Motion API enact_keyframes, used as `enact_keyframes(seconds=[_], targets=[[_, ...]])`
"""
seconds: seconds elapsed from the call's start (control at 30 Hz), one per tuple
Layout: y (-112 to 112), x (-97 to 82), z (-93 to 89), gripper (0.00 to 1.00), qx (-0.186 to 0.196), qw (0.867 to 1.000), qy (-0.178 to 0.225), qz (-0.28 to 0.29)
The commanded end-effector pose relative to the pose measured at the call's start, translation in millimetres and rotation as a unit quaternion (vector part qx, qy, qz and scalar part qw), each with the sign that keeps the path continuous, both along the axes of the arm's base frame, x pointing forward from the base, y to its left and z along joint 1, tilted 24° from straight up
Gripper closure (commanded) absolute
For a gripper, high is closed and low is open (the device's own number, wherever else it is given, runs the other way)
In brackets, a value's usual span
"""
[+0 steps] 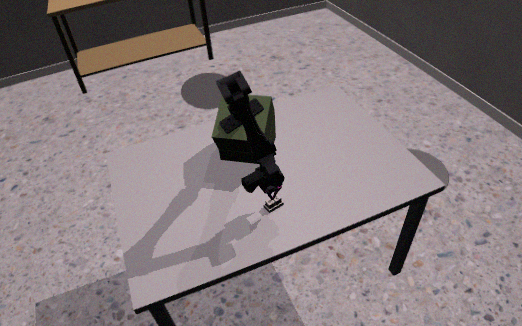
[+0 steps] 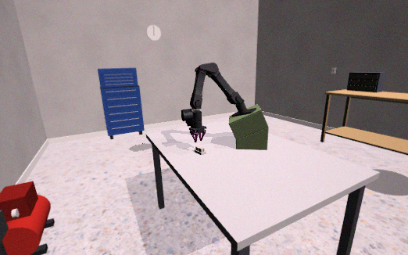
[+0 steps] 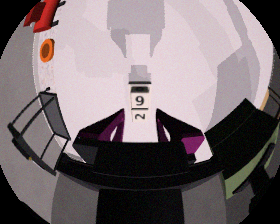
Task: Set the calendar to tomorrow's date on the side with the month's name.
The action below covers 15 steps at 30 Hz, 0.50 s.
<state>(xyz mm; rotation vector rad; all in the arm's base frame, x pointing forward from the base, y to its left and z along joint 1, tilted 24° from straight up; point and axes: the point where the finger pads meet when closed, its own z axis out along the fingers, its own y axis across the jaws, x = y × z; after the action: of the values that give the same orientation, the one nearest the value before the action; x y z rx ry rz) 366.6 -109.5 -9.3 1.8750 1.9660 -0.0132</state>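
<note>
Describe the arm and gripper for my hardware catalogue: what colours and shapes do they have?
The arm is matte black, built of slim, blocky links with chunky joints, and rises from a slanted olive-green pedestal. The gripper is a black block carrying short magenta-purple fingers. No cables or markings are discernible.

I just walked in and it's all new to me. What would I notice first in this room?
A black arm bends down from a green block near the far end of a white table. Its gripper hangs, holding nothing, just above a tiny calendar. A bright blue cabinet stands against the back wall.
</note>
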Motion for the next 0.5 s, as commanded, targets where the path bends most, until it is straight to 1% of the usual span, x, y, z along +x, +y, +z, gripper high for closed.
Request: enact_keyframes(seconds=[0.0, 0.3, 0.47], targets=[[-0.6, 3.9, -1.6, 0.55, -0.002, 1.000, -0.005, 0.003], [-4.0, 7.7, -12.9, 0.55, -0.002, 1.000, -0.005, 0.003], [-4.8, 8.5, -15.6, 0.55, -0.002, 1.000, -0.005, 0.003]])
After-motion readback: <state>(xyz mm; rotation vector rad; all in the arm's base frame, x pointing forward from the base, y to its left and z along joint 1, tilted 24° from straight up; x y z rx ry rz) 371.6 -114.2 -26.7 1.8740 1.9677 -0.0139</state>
